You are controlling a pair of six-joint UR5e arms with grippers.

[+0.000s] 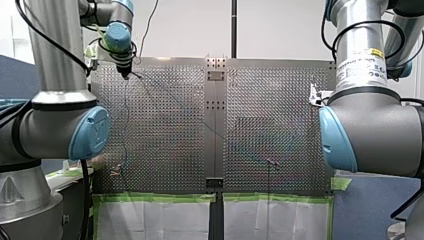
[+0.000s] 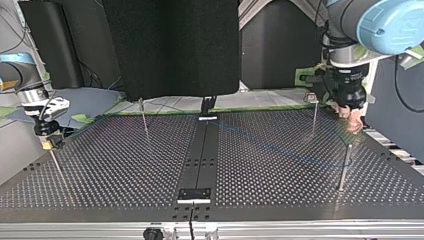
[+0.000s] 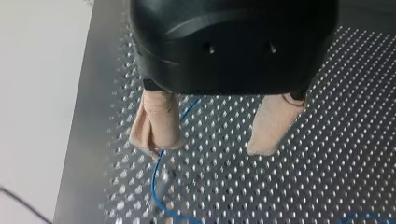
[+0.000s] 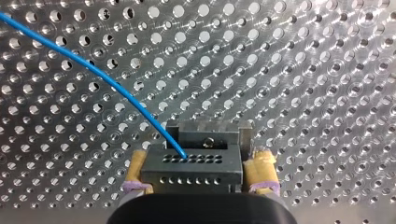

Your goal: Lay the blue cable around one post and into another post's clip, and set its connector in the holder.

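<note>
Nearest the lens, right wrist view: one black connector [image 4: 194, 161], many-holed, pinched at both ends by my right gripper [image 4: 198, 171], jaws closed on it, yellow pads [image 4: 260, 163] showing. One blue cable [image 4: 107, 81] leaves the connector's face and arcs away over the perforated counter [image 4: 303, 70]. One grey block [image 4: 210, 135] with a screw sits just ahead of the connector; I cannot tell whether it is the holder. Left wrist view: my left gripper [image 3: 210, 147], jaws spread and holding nothing, beige fingers [image 3: 156, 123] low over the counter. The cable runs beside one finger, not between the two. Top view: that gripper hangs near a thin post [image 2: 315, 112], with a second post [image 2: 345, 165] close by, and the cable shows only faintly across the counter. Step in hand, as I judge it: routing, with the connector not yet seated. The next move calls for the left jaws to centre over the cable and close before leading it into the other post's clip, while the right arm keeps slack.
</note>
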